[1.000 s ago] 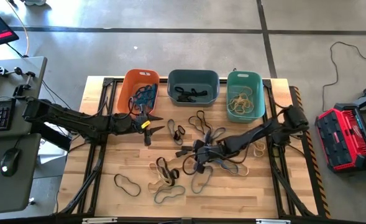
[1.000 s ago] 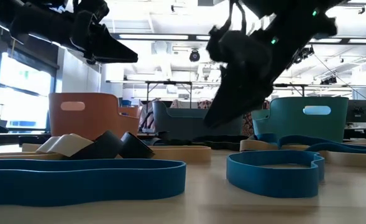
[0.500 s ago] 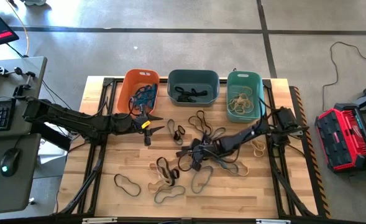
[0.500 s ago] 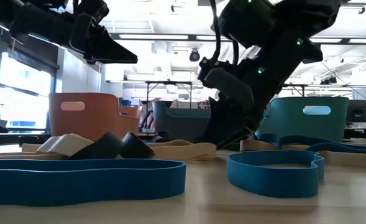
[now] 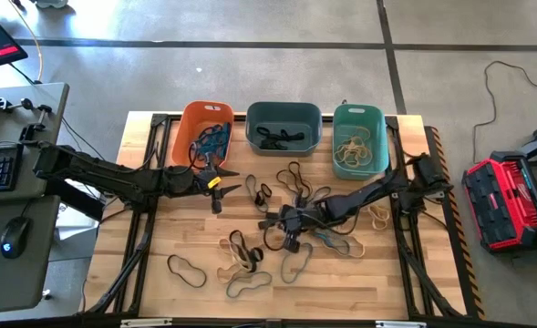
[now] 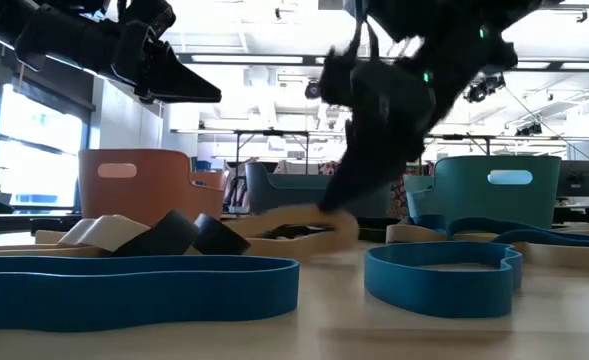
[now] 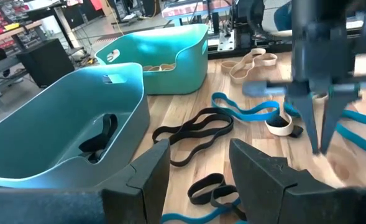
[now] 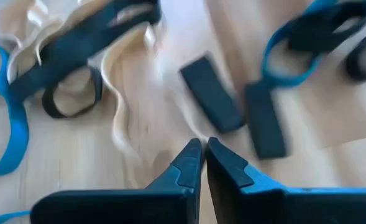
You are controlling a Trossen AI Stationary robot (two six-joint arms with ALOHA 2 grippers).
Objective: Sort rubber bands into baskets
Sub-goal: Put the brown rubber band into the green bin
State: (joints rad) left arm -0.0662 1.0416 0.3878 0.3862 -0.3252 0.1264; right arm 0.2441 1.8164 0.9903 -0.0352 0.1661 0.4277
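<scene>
The right gripper is showing its two dark fingers pressed together over the wooden table, apparently pinching the edge of a tan rubber band; in the low view a tan loop is rising off the wood beneath it, though whether the grip is secure cannot be told. In the high view this gripper is working amid the tangle of blue, black and tan rubber bands lying loose at the table's centre. The left gripper is hovering near the orange basket, jaws standing apart and holding nothing. Behind sit the slate basket and the teal basket, each already holding bands. The bands look light, limp and stretchy, likely to drape, snag on neighbours and drag them along; a pinch on a free outer edge of a single loop, away from overlaps, is probably the cleanest hold.
</scene>
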